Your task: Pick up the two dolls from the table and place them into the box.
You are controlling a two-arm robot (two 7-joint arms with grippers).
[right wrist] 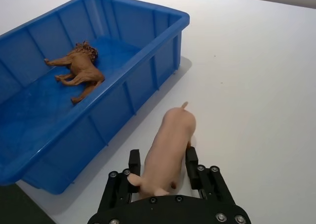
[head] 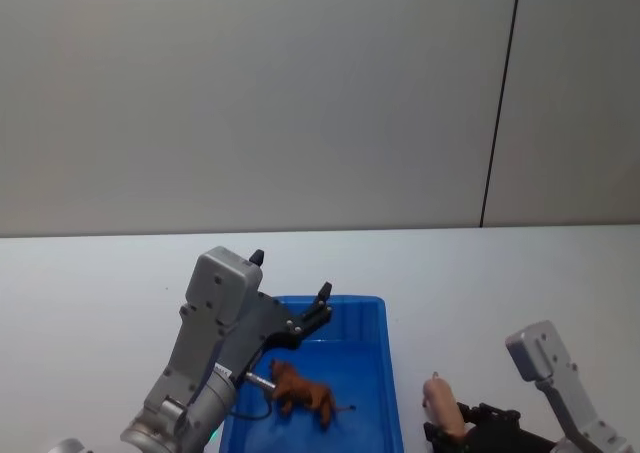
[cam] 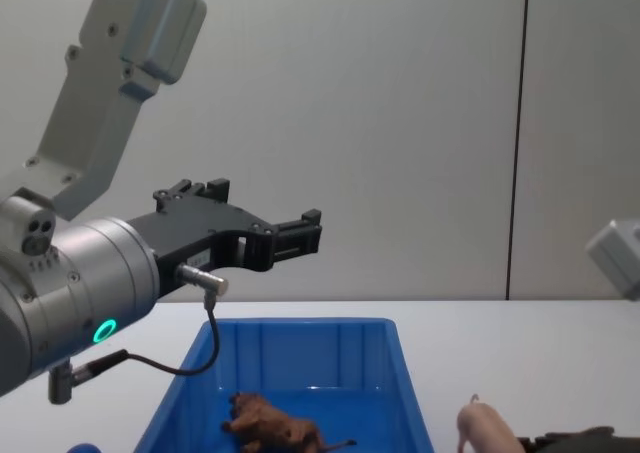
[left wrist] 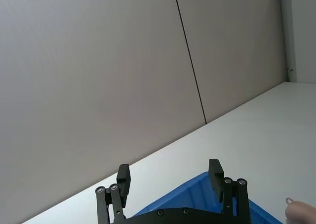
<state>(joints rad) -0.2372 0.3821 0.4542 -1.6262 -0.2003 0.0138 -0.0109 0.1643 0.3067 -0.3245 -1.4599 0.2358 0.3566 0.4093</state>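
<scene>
Our right gripper (right wrist: 163,157) is closing its jaws around the pig (right wrist: 170,140), low over the table (right wrist: 247,85), the box (right wrist: 113,110) just beside them. Our left gripper (left wrist: 169,170) hangs with jaws spread, empty; the lion (right wrist: 79,68) lies in the box below them

This is looking like a robotics lab or test room: a flat, plain white tabletop (head: 520,273) is standing against bare grey wall panels (head: 250,93) meeting at a thin dark vertical seam (head: 501,103), and a bulky grey metal robot arm (cam: 90,268) with a glowing green ring light (cam: 104,329) is reaching over it.
</scene>
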